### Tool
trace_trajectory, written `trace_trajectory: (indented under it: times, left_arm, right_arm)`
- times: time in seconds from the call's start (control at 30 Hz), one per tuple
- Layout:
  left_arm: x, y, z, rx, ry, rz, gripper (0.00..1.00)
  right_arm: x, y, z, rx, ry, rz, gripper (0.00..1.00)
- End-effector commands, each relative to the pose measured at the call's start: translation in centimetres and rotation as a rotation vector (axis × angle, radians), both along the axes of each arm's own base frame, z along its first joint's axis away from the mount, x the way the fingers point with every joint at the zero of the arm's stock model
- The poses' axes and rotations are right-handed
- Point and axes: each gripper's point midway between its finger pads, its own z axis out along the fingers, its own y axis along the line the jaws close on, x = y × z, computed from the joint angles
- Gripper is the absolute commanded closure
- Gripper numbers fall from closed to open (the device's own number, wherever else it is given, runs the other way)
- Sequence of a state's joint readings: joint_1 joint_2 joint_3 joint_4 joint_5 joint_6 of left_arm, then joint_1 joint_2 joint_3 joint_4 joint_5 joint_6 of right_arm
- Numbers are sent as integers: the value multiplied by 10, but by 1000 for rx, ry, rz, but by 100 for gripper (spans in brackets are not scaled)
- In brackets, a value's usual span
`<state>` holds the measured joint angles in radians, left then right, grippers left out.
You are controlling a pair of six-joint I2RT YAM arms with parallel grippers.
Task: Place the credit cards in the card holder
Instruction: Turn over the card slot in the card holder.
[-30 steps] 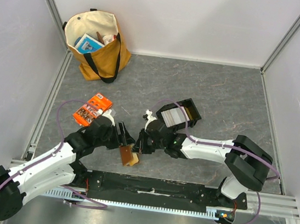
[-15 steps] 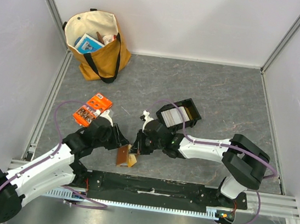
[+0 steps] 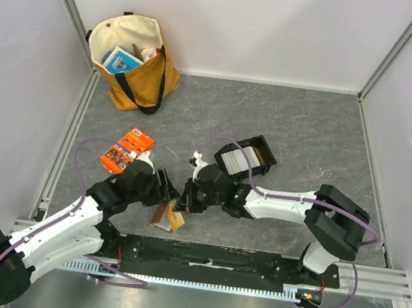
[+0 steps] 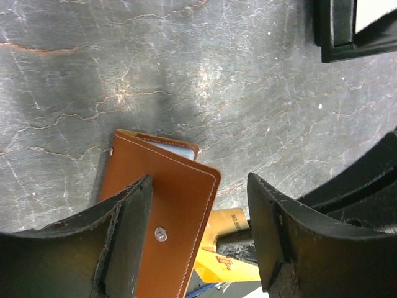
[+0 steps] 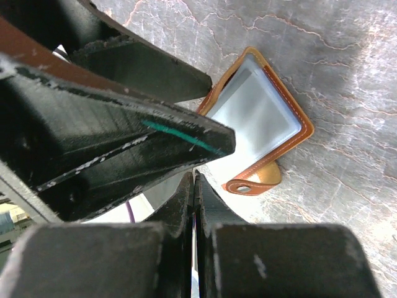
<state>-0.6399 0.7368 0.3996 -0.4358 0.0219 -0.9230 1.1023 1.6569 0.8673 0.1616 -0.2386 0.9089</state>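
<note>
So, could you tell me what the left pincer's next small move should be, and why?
Probably close the left pincer on the card holder. Its jaws stand open on either side of the brown holder, so they don't grip it, while the shut right pincer holds its yellow flap. Gripping should steady it.

Robot lab test cell, encl. on three sides. Evidence: plain white panel walls (image 3: 246, 22) on alu. frame posts (image 3: 393, 46); grey stone-look table (image 3: 315, 130); left arm (image 3: 67, 228) & right arm (image 3: 291, 203) bolted to black base plate (image 3: 207, 259) w/ extrusion rails (image 3: 380, 276) at near edge.
</note>
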Motion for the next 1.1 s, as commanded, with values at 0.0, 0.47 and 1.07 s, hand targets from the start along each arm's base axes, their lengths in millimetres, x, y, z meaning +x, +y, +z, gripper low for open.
trace_trajectory:
  times: [0.0, 0.47, 1.07]
  left_arm:
    - [14, 2, 11, 33, -22, 35, 32]
    - [12, 6, 8, 91, -19, -7, 69]
    - [25, -1, 24, 32, -48, 16, 98]
  right_arm:
    - [-1, 18, 22, 73, -20, 26, 100]
    - [1, 24, 19, 69, -25, 28, 100]
    - [23, -4, -18, -157, -69, -104, 100]
